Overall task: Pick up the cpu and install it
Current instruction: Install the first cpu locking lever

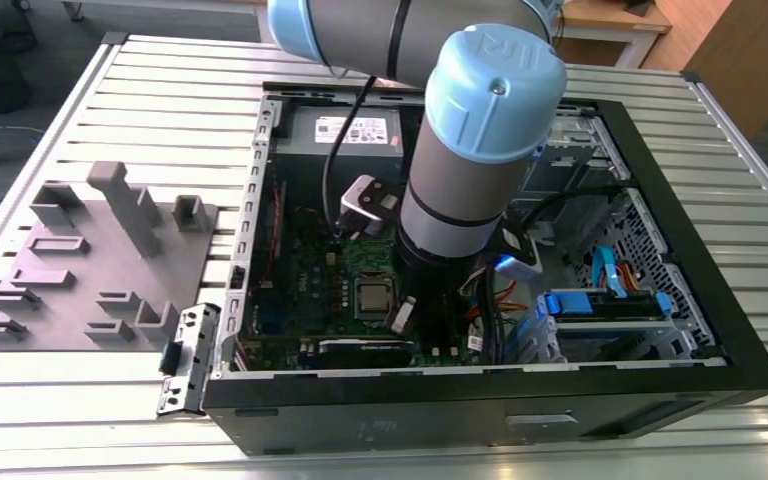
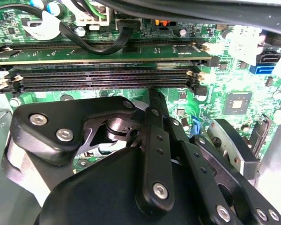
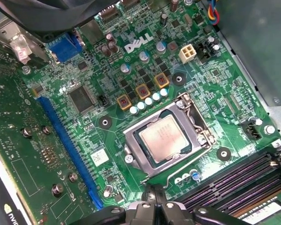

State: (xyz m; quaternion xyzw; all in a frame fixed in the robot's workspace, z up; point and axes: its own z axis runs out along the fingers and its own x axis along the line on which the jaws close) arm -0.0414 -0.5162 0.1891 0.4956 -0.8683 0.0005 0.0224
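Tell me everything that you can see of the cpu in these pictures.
The cpu is a small flat square chip with a silver-grey metal top that looks dull and faintly marked. It lies level inside the metal-framed socket on the green motherboard, with the frame around its edges. In the first wrist view the gripper is close beside the socket and does not touch the chip. In the exterior view it shows as a small pale square.

Grey tray point(image 1: 91, 260) beside computer case point(image 1: 704, 300).
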